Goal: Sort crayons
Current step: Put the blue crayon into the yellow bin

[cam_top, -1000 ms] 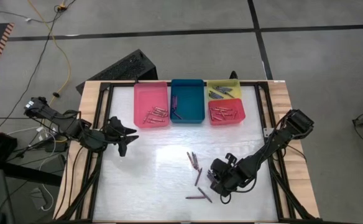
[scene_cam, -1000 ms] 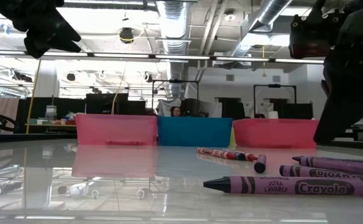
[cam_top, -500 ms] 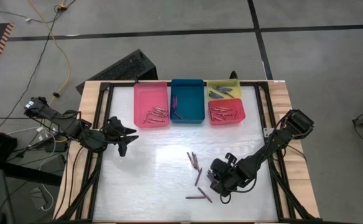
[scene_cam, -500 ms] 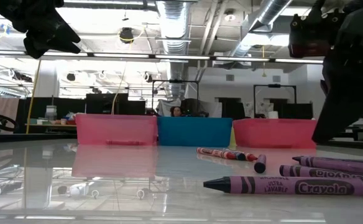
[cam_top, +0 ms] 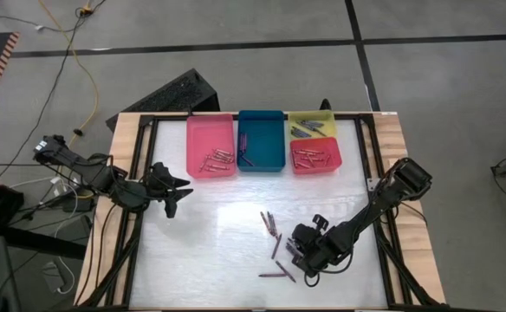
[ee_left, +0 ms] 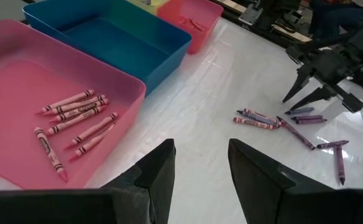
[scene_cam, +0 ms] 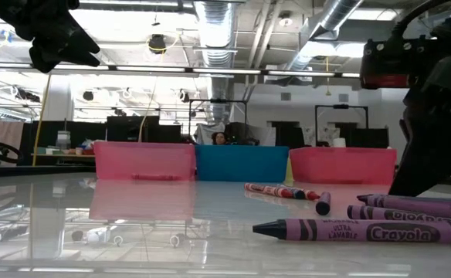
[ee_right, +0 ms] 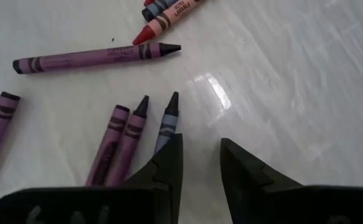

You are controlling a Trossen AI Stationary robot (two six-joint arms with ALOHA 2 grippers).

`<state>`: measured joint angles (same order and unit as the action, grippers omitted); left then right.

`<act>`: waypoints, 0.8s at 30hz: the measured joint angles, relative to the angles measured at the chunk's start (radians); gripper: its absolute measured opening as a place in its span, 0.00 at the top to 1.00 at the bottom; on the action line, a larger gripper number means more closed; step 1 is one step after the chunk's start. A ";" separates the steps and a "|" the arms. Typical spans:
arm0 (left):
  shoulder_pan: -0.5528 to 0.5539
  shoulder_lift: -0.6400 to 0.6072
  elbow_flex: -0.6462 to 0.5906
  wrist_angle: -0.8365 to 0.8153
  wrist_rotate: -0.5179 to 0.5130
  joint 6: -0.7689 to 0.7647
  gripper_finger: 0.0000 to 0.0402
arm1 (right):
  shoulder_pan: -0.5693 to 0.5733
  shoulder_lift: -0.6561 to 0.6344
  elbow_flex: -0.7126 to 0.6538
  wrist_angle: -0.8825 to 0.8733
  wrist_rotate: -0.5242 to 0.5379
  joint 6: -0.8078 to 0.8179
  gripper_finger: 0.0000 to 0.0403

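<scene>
With its fingers parted and empty, the right gripper [ee_right: 200, 158] at lower centre should straddle only the blue-grey crayon [ee_right: 165, 127], clear of the purple crayons [ee_right: 122, 140] beside it, before closing.

the right arm [cam_top: 374, 210] now sits a little lower and nearer the loose crayons [cam_top: 276, 251] on the bench than a second ago: in the high view its elbow shifts slightly toward the bench's near edge, and the right end effector [cam_top: 298, 257] edges toward the purple crayons. in the low view the arm's dark bulk moves downward, and its lower part now stands just behind the purple crayons [scene_cam: 411, 205] at the right. its fingers [ee_right: 169, 163] stand a little apart above a grey-blue crayon [ee_right: 166, 126].
</scene>
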<state>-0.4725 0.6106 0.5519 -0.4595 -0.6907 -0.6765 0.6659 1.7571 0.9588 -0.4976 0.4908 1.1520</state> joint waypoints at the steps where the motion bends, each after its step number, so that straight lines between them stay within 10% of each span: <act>1: 0.000 0.000 0.000 0.000 0.000 0.000 0.65 | 0.000 0.000 0.000 -0.001 0.000 0.000 0.73; 24: 0.000 0.000 0.000 -0.001 0.011 0.000 0.65 | 0.019 -0.081 -0.004 0.009 0.033 0.001 0.73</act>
<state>-0.4725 0.6106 0.5522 -0.4606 -0.6794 -0.6769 0.6847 1.6759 0.9546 -0.4884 0.5240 1.1526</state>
